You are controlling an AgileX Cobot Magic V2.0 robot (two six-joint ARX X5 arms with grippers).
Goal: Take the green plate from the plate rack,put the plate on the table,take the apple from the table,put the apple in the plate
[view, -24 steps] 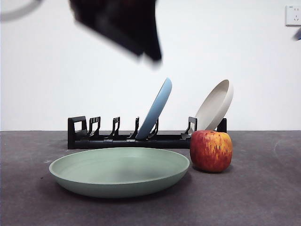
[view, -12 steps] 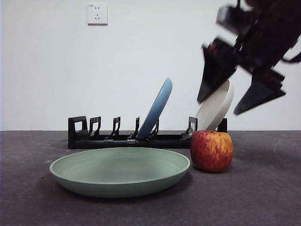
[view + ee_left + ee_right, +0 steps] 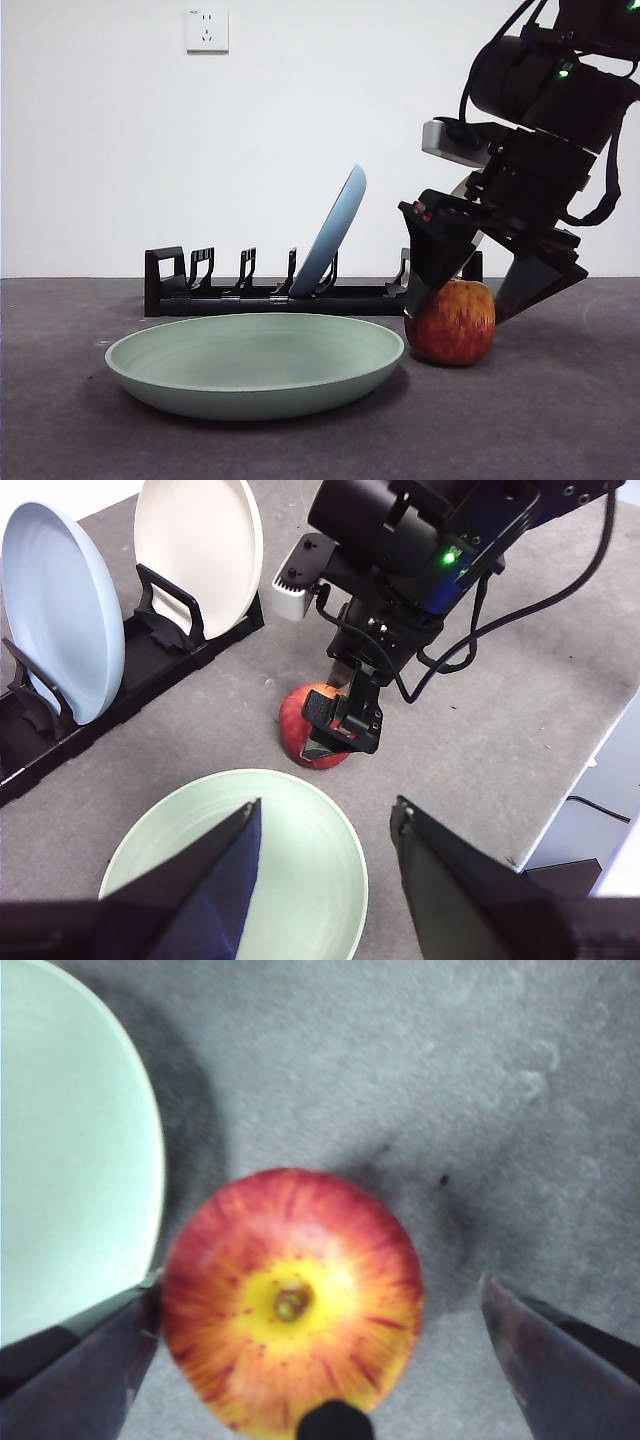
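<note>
plates 3 | apple [image 3: 452,322] 1 | right pincer [image 3: 487,297] open, straddling apple

Green plate [image 3: 255,365] flat on table [image 3: 560,420], apple [image 3: 452,322] beside, rack [image 3: 270,290] behind

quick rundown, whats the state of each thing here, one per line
green plate: flat on the table, empty
apple: on the table beside the green plate, not lifted
right gripper: jaws open, straddling the apple
left gripper: open, empty, above the green plate
blue plate: upright in the plate rack
cream plate: upright in the rack's end slot
</note>
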